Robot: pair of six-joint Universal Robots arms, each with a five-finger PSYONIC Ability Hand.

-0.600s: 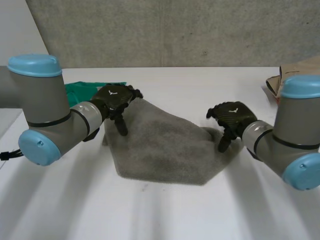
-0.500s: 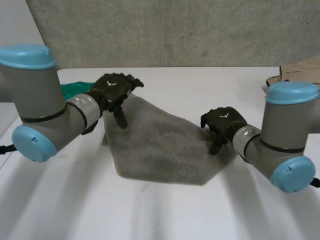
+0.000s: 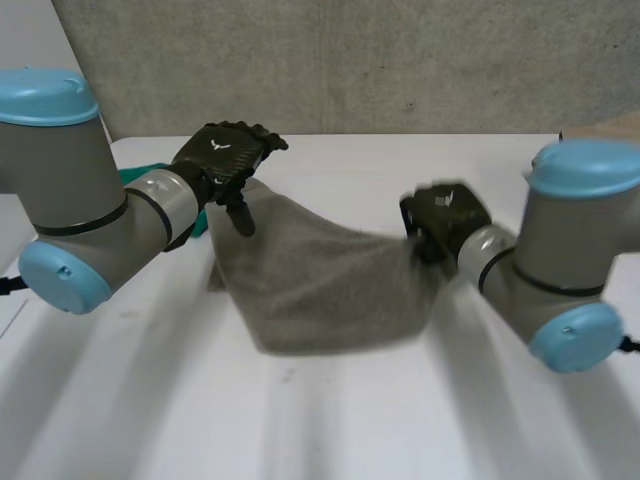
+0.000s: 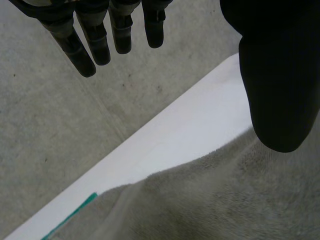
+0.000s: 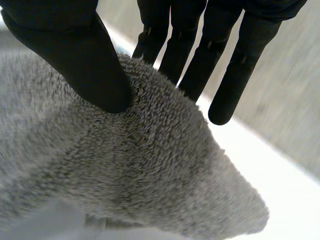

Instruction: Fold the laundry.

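Note:
A grey fleecy towel (image 3: 320, 290) lies crumpled on the white table (image 3: 330, 420). My right hand (image 3: 445, 215) holds its right corner raised off the table. In the right wrist view the thumb (image 5: 75, 50) presses the towel (image 5: 125, 170) against the fingers (image 5: 235, 75) behind it, so the hand is shut on the corner. My left hand (image 3: 225, 160) hovers over the towel's far left corner with straight fingers (image 4: 95, 40) and the thumb (image 4: 280, 75) spread apart. It is open and holds nothing, just above the towel's far edge (image 4: 225, 200).
A green cloth (image 3: 135, 177) lies at the table's left, partly behind my left arm, and its edge (image 4: 75, 212) shows beside the towel. A grey concrete wall (image 3: 350, 60) rises right behind the table's far edge.
My right hand has closed on the towel's right corner and lifted it up and inward, raising that side off the table. The left hand has risen slightly over the far left corner.

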